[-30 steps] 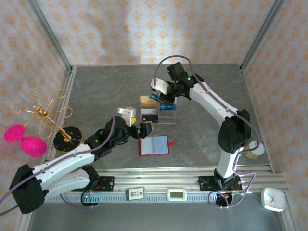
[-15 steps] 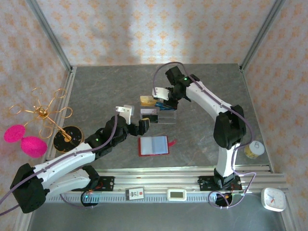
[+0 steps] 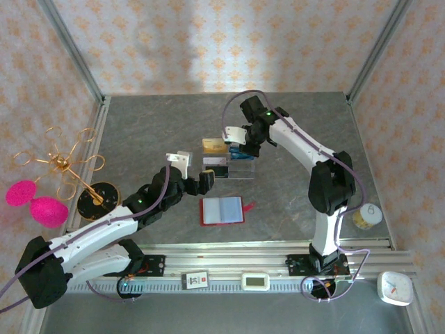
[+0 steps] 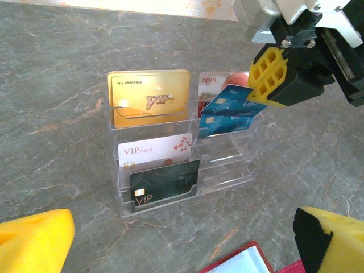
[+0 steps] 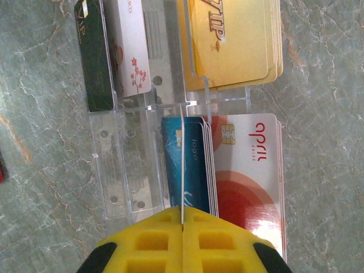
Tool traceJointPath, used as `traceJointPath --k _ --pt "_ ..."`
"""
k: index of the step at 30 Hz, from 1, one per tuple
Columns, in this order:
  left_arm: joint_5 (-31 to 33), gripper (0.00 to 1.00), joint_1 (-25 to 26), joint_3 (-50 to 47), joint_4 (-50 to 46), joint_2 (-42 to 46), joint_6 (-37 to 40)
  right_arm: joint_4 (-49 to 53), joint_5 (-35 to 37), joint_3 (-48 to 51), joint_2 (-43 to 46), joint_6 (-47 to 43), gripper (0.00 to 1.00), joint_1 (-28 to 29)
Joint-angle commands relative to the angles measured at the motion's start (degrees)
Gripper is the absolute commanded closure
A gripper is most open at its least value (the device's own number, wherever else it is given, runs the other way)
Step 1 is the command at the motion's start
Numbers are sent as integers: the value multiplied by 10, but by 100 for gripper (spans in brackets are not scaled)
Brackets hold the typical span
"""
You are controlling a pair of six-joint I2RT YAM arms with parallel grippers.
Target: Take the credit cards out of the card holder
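Observation:
The card holder (image 3: 221, 210), a dark red wallet, lies open on the table with its sleeves up; its top corner shows in the left wrist view (image 4: 245, 263). My left gripper (image 3: 203, 182) (image 4: 182, 227) hovers open just behind it, holding nothing. My right gripper (image 3: 243, 145) (image 5: 182, 223) (image 4: 255, 86) is shut on a thin blue card (image 4: 230, 98) (image 5: 182, 170), held edge-down over the right side of a clear tiered stand (image 3: 236, 167) (image 4: 227, 165) (image 5: 128, 170). A dark credit card (image 4: 165, 182) (image 5: 94, 62) stands in the stand's front left slot.
The stand also holds a gold card (image 4: 149, 102), a white VIP card (image 4: 156, 149), more blue cards (image 4: 224, 124) and a red-and-white card (image 5: 250, 170). A gold wire ornament (image 3: 66, 167) with pink balls (image 3: 35, 202) stands left. A small jar (image 3: 366, 216) sits right.
The right arm has swung in and lowered the blue card onto the stand's right side. The left gripper has drawn back a little from the wallet, still open.

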State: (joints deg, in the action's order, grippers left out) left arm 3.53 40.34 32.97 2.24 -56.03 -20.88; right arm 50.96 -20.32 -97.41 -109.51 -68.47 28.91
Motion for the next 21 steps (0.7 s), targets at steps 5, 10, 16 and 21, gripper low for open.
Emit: traceJointPath --k 5,10,16,21 --pt "3 1 -8 17 -4 -10 7 -19 34 16 -2 -16 100 -5" --pt "-3 1 -10 17 0 -15 6 -22 40 21 -7 -23 100 -5" --pt "-9 1 -11 16 1 -18 4 -38 43 33 -8 -19 87 -5" --pt "-18 1 -12 8 16 -11 3 -63 30 24 3 7 73 -5"
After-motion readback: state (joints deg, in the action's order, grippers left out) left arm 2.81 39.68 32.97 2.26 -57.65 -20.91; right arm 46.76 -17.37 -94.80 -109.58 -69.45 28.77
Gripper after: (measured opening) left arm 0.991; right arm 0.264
